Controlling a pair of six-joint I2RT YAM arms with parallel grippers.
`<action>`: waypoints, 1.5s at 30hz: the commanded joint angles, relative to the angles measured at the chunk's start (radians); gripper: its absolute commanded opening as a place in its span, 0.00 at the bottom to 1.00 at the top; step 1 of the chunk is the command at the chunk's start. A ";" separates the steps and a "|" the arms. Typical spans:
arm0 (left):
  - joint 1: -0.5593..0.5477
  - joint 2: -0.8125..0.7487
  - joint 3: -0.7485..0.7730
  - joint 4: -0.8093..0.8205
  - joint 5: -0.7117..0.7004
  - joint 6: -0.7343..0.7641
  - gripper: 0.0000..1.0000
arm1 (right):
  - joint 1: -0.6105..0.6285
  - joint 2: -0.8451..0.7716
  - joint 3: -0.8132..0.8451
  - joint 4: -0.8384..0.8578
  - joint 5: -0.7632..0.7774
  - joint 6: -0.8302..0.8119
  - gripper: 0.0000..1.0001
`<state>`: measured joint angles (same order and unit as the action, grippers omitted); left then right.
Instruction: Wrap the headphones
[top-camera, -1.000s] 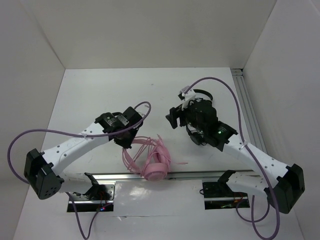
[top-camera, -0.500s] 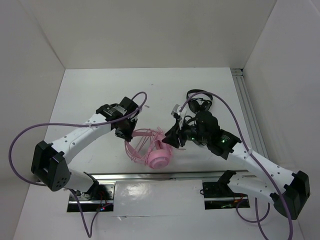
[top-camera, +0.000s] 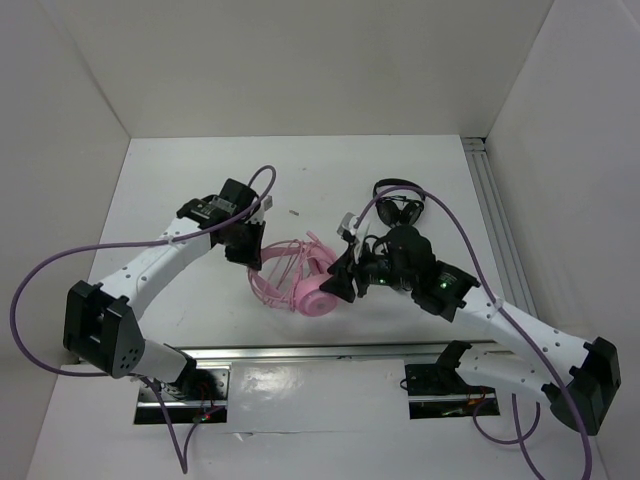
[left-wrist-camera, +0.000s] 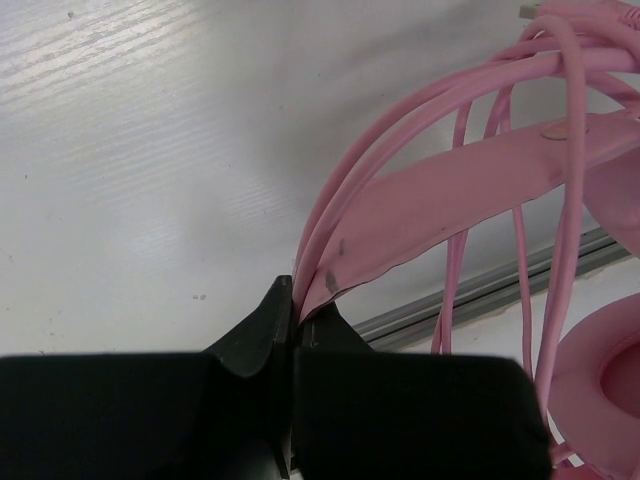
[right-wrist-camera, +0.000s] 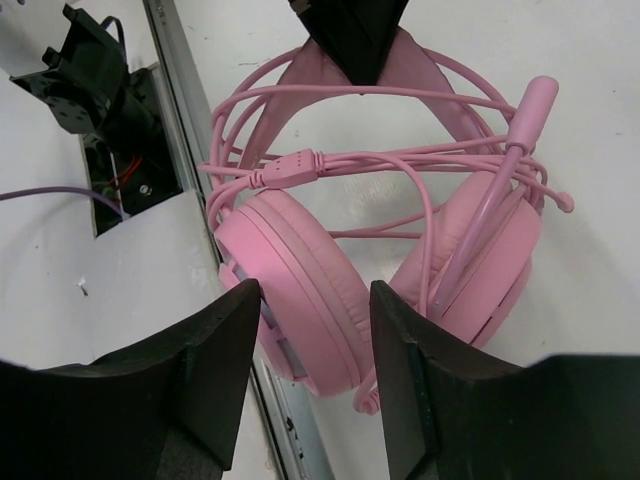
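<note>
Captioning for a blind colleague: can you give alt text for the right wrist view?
Pink headphones, their cord looped between the earcups, fill the view between the open black fingers of the right gripper. At the top, the left gripper pinches the headband above a white table.

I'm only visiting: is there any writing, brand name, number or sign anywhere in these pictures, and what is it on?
No text can be read in any view.
pink headphones: no brand or lettering shows on the earcups or the headband.
white tag on the right arm's wrist: too small to tell whether it bears any print.
black headphones: too small and dark to read anything.
</note>
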<state>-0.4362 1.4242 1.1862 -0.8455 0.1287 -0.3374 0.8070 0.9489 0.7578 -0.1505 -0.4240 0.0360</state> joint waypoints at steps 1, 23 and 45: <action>0.001 -0.018 0.047 0.029 0.129 0.018 0.00 | 0.024 0.005 0.009 0.060 0.076 -0.005 0.56; -0.049 -0.059 -0.031 0.002 0.040 0.057 0.00 | 0.086 0.277 0.290 -0.073 0.275 -0.188 0.65; -0.101 0.033 -0.040 0.000 0.015 0.077 0.00 | 0.086 0.286 0.423 -0.285 0.062 -0.234 0.68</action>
<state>-0.5308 1.4631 1.1404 -0.8696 0.0902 -0.2607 0.8940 1.2152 1.1286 -0.3443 -0.3119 -0.1684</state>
